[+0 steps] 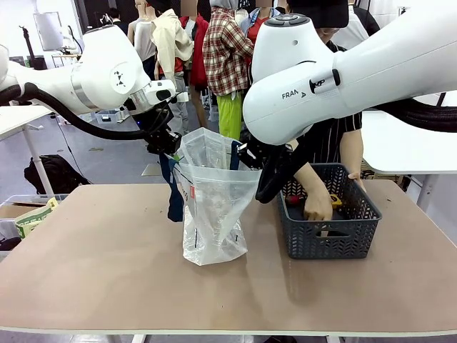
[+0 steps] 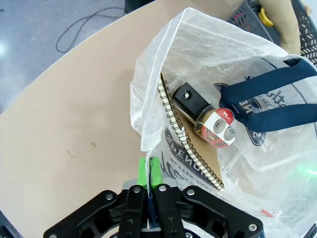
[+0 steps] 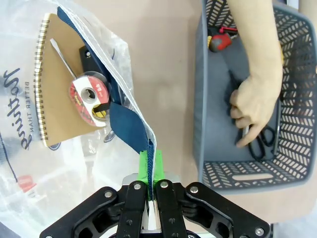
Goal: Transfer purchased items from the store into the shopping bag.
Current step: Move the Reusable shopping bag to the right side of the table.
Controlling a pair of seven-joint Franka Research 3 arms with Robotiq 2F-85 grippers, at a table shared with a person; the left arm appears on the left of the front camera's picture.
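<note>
Clamped shut on one navy handle point(image 3: 126, 124) each, left gripper point(image 2: 149, 171) and right gripper point(image 3: 151, 161) hold the shopping bag point(image 1: 214, 207) open mid-desk so that the person's hand point(image 3: 255, 96), reaching into the basket point(image 1: 328, 243) toward the desk's right edge, can load items point(image 3: 218, 42) beside the notebook point(image 3: 57, 94) and tape point(image 3: 89, 94).

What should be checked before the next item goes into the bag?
1. Left gripper shut on the edge of the translucent plastic shopping bag: ok.
2. Right gripper shut on the bag's navy handle: ok.
3. Bag mouth held open between them: ok.
4. Tan spiral notebook and red-labelled tape roll lying inside the bag: ok.
5. Person's hand clear of the dark grey lattice plastic basket: not ok, it is inside, at the black scissors.
</note>
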